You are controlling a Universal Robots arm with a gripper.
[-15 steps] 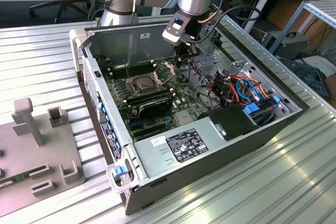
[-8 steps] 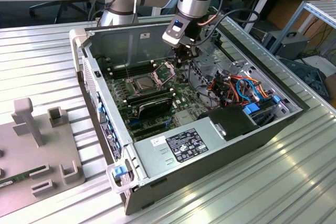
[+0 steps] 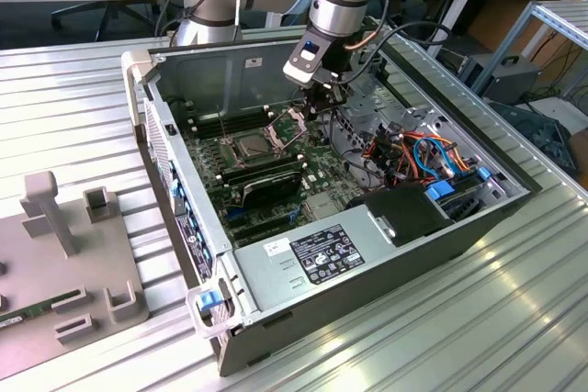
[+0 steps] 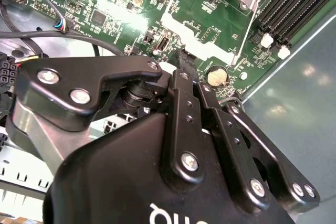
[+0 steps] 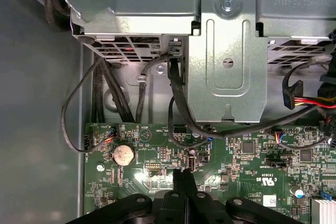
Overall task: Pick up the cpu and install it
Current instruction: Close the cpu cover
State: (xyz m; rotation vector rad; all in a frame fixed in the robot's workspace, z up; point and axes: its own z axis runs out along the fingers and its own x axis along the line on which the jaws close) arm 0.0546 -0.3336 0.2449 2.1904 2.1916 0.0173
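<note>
Exterior view: find the small grey cpu [image 3: 248,146], apparently lying flat in the open socket [image 3: 229,146] at eight o'clock from the gripper [image 3: 323,106]; expect light, stiff, fragile handling and take it by opposite edges; note jaws pressed together, holding nothing visible, just above the motherboard [image 3: 312,161].

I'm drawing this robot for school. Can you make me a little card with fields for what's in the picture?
Place: open computer case on a ribbed metal table
Hand: shut, reaching into the case, tip close to the green motherboard
Near the tip: round coin battery
Socket frame: its metal plate is lifted open
Cables: black and coloured ones beside the board
</note>
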